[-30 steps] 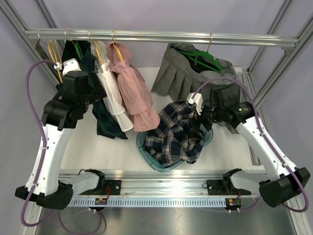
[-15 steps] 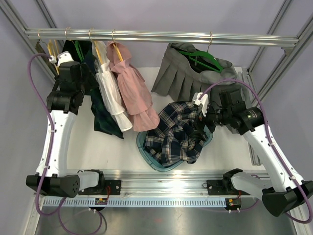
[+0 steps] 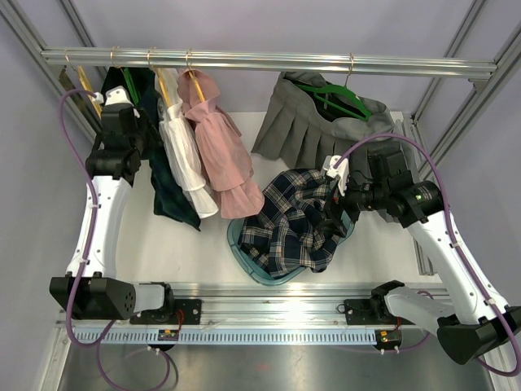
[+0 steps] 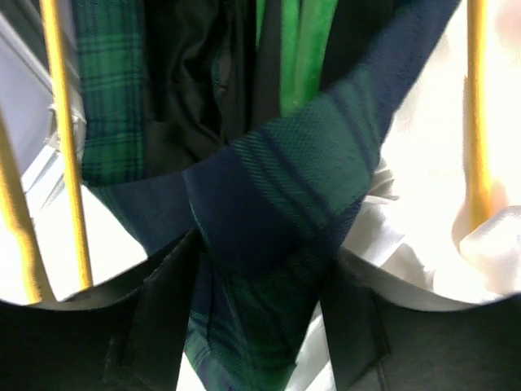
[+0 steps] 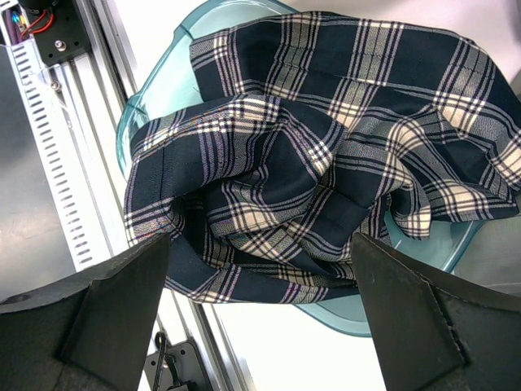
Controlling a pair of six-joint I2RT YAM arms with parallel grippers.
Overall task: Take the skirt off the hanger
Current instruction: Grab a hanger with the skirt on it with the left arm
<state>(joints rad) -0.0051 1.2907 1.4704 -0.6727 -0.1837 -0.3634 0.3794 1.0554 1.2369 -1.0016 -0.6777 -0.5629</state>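
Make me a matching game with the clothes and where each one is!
Things:
1. navy plaid skirt
2. grey pleated skirt
3. pink garment
4. dark green tartan skirt

Places:
A. draped on the green hanger
B. between the left gripper fingers
C. piled in the teal basin
D. hanging beside the white garment

Pairs: 1-C, 2-A, 3-D, 4-B

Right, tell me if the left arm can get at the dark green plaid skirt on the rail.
Probably yes: the left gripper is already at the green plaid skirt, fabric between its fingers, nothing blocking. The white garment hangs just beside it.
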